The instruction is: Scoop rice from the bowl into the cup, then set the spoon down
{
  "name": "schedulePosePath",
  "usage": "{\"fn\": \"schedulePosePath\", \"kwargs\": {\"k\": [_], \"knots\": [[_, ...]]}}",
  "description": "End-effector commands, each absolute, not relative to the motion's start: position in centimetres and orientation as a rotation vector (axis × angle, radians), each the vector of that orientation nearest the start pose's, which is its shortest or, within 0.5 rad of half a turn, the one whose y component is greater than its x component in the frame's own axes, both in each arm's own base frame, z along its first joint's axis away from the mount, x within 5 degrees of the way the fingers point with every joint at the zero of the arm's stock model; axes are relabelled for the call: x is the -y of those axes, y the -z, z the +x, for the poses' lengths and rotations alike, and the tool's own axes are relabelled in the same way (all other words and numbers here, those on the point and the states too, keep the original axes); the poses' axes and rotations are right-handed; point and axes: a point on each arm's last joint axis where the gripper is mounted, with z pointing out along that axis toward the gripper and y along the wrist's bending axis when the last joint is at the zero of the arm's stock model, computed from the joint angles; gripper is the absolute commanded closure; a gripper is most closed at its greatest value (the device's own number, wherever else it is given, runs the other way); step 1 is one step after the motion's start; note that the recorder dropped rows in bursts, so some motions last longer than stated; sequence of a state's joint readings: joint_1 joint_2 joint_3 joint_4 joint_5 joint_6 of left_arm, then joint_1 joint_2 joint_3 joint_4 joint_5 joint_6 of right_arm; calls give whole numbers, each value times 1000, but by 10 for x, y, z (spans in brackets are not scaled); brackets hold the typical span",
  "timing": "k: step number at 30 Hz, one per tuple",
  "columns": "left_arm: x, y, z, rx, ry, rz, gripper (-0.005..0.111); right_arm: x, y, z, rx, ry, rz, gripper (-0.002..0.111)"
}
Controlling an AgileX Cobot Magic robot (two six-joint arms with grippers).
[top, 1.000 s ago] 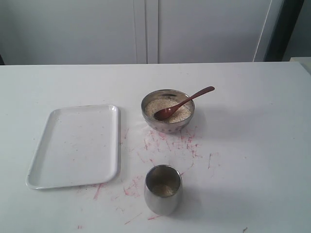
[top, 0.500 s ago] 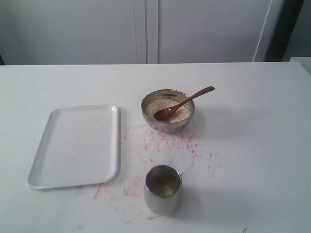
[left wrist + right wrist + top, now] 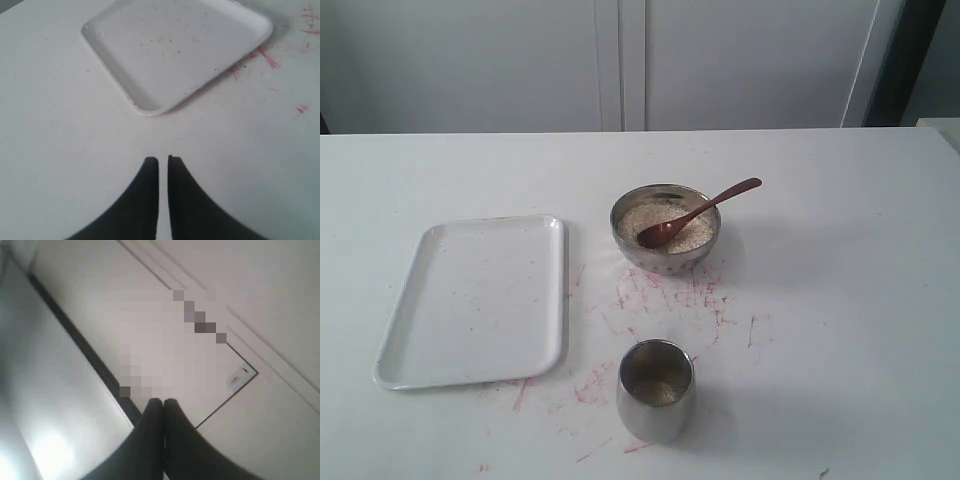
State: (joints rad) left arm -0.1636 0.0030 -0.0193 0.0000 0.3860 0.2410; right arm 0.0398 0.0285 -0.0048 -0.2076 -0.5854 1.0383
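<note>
the spoon lies with its oval head on the rice in the bowl. its slim handle leans over the rim and juts up free toward the right arm's side. we judge it light, stiff, smooth wood, so we'd pinch the free handle near its end, firmly enough that it won't twist. the cup stands apart, nearer the camera. the left gripper hangs over the table near the tray, jaws all but together, empty. the right gripper is pressed closed on nothing.
</note>
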Motion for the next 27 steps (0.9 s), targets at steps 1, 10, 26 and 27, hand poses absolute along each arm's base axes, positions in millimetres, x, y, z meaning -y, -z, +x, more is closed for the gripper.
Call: {"fn": "schedulePosePath", "kwargs": {"k": [1,10,26,27], "knots": [[8,-179,51,-1855,-47,377,92,-22,-283,29,-881,-848,89,108],[8,-179,51,-1855,-47,377,92,-22,-343,5,-816,-701,-16,108],[8,-179,51,-1855,-47,377,92,-1,-416,-30,-839,-521,106,108],[8,-179,51,-1855,-47,377,92,0,-421,-32,-837,-514,112,108]]}}
